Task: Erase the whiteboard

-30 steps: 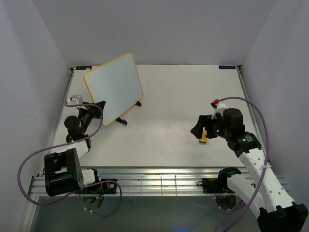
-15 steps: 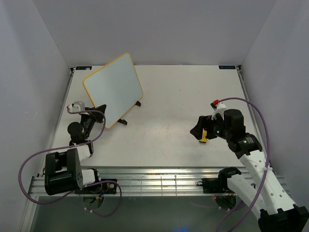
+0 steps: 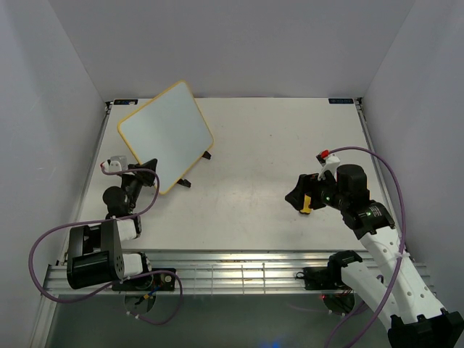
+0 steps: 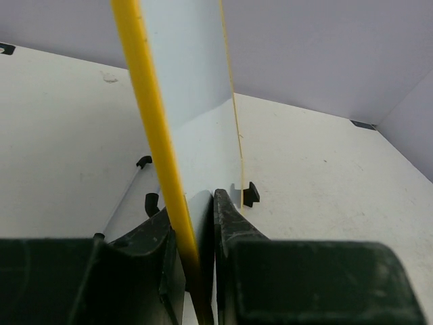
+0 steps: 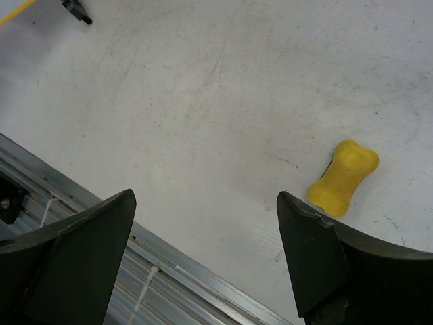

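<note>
The whiteboard (image 3: 164, 133), white with a thin yellow frame and black wire feet, stands tilted at the back left; no marks show on it. My left gripper (image 3: 145, 172) is starting to open on its lower left edge; the left wrist view shows the yellow frame (image 4: 150, 128) between my fingers. The small yellow bone-shaped eraser (image 3: 307, 204) lies on the table at the right. My right gripper (image 3: 299, 196) is open and empty just above it; in the right wrist view the eraser (image 5: 343, 177) lies beside my right finger.
The table's aluminium front rail (image 3: 246, 270) runs along the near edge, also in the right wrist view (image 5: 176, 264). Grey walls close the left, back and right sides. A board foot (image 5: 76, 9) shows at the right wrist view's top left.
The left gripper has drawn back toward the near left and the whiteboard has turned with it, its top swinging left. The right arm has barely moved.
</note>
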You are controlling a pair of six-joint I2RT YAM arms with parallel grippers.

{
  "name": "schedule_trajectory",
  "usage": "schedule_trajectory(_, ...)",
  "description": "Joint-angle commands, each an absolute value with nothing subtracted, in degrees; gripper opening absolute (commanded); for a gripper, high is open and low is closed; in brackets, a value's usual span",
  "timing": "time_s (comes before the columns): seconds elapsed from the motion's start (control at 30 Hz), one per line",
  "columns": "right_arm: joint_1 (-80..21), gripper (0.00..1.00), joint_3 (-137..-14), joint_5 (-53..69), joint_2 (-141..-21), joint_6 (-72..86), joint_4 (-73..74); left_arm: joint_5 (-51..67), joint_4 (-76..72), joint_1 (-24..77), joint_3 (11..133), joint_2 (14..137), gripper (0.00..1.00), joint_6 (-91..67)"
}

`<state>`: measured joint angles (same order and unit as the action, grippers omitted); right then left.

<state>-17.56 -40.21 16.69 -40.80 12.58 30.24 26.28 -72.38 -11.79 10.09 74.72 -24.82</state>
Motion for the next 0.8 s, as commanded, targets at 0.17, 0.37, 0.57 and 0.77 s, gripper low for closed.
schedule_trajectory(0.17,-17.9,0.90,-40.0,17.6,-39.8,11.5,28.9,12.9,-70.4,-13.9,8.8,75.2,0.32,-12.7)
schedule_trajectory(0.37,-17.9,0.90,-40.1,17.5,-39.6,11.5,28.9,12.0,-70.8,-13.9,8.3,74.8,0.32,-12.3)
schedule_trajectory(0.57,-18.0,0.90,-40.2,17.9,-39.1,11.5,29.1,16.4,-75.0,-13.9,8.7,76.9,0.23,-7.2)
schedule_trajectory(0.77,-18.1,0.90,-40.3,18.4,-38.8,11.5,28.9,21.2,-82.0,-13.9,7.8,79.9,0.25,-2.2)
